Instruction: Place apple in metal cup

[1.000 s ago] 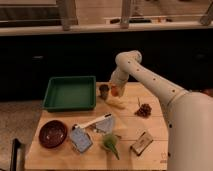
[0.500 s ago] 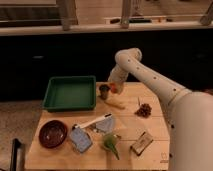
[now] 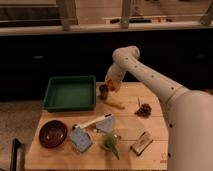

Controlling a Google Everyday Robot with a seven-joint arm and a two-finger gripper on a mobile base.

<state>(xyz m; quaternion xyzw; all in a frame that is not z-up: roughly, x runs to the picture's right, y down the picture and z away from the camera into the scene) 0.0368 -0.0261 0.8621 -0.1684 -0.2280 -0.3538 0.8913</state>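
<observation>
Hand [image 3: 113, 85] | you hold it well above the table's [image 3: 150, 112] back edge, pinching the apple [image 3: 115, 86] | metal cup [image 3: 103, 91] stands just left of and slightly below the apple, beside the green tray [image 3: 70, 92] | you likely need a short leftward shift to centre the apple over the cup's mouth before releasing.

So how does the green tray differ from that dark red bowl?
The green tray is rectangular and sits at the table's far left; the dark red bowl is round, smaller, and nearer the front edge. Both are open-topped. The pincer is by the metal cup, right of the tray.
</observation>
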